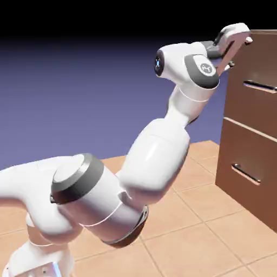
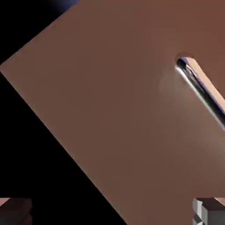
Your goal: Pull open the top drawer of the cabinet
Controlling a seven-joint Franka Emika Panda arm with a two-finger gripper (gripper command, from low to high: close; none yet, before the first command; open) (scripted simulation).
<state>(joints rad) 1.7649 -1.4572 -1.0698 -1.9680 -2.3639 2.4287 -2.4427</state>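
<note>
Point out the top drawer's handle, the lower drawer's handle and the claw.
Top drawer's handle [image 1: 261, 86]: exterior view, middle of the bar.
Lower drawer's handle [image 1: 246, 173]: exterior view, middle of the bar.
Claw [image 2: 112, 212]: hand view, midway between the fingertips.

Tan tiled floor [image 1: 178, 227], blue-violet backdrop [image 1: 81, 97]

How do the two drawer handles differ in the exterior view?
The top drawer's handle sits high on the cabinet, near the gripper; the lower drawer's handle sits well below, away from it. The top handle runs off the picture's right edge, while the lower handle shows from end to end. Both are slim, shiny metal bars, each mounted on a brown front.
</note>
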